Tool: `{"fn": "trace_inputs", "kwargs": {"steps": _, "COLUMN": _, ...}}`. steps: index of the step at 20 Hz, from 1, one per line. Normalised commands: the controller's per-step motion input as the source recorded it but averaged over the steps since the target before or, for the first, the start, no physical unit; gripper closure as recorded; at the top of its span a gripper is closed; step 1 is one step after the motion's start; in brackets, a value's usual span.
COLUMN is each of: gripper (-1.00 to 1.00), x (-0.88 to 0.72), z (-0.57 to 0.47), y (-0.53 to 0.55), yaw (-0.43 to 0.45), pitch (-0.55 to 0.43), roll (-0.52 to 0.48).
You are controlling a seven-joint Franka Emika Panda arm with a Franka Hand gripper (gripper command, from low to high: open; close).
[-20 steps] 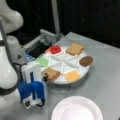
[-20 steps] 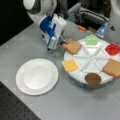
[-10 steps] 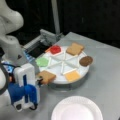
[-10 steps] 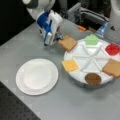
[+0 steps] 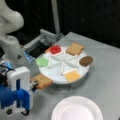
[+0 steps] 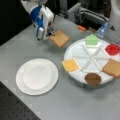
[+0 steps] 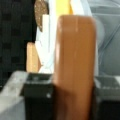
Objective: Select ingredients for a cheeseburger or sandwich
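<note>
Pinching 1 toast square (image 5: 42,81) flat beside the divided tray (image 5: 56,75), the gripper (image 5: 32,86) hangs above bare table in a front view, white plate (image 5: 77,110) nearby. In a front view, toast (image 6: 59,38) juts toward the tray (image 6: 75,53). Wrist view: toast (image 7: 75,67) runs lengthwise between black fingers (image 7: 37,100).

1 toast square (image 6: 59,38) hangs clamped off the tray; lettuce (image 6: 91,39), tomato (image 6: 112,48), cheese (image 6: 70,65), patty (image 6: 93,78) lie flat.

tool (image 5: 33,86) | moved off tray (image 5: 82,72) | toast square (image 5: 42,81) lifted clear with it
</note>
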Motion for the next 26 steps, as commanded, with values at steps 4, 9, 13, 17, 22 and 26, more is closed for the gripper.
{"fn": "trace_inputs", "kwargs": {"steps": 4, "gripper": 1.00, "x": 0.39, "z": 0.15, "y": -0.22, "yaw": 0.220, "pitch": 0.193, "roll": -0.113}}
{"fn": "trace_inputs", "kwargs": {"steps": 9, "gripper": 1.00, "x": 0.53, "z": 0.12, "y": -0.12, "yaw": 0.295, "pitch": 0.173, "roll": -0.263}}
{"fn": "trace_inputs", "kwargs": {"steps": 13, "gripper": 1.00, "x": 0.67, "z": 0.03, "y": -0.12, "yaw": 0.291, "pitch": 0.172, "roll": -0.339}}
{"fn": "trace_inputs", "kwargs": {"steps": 17, "gripper": 1.00, "x": 0.72, "z": -0.07, "y": -0.20, "yaw": 0.275, "pitch": 0.176, "roll": -0.300}}
{"fn": "trace_inputs", "kwargs": {"steps": 22, "gripper": 1.00, "x": 0.67, "z": -0.11, "y": -0.28, "yaw": 0.278, "pitch": 0.170, "roll": -0.171}}
{"fn": "trace_inputs", "kwargs": {"steps": 26, "gripper": 1.00, "x": 0.62, "z": -0.16, "y": -0.29, "yaw": 0.252, "pitch": 0.253, "roll": -0.234}}
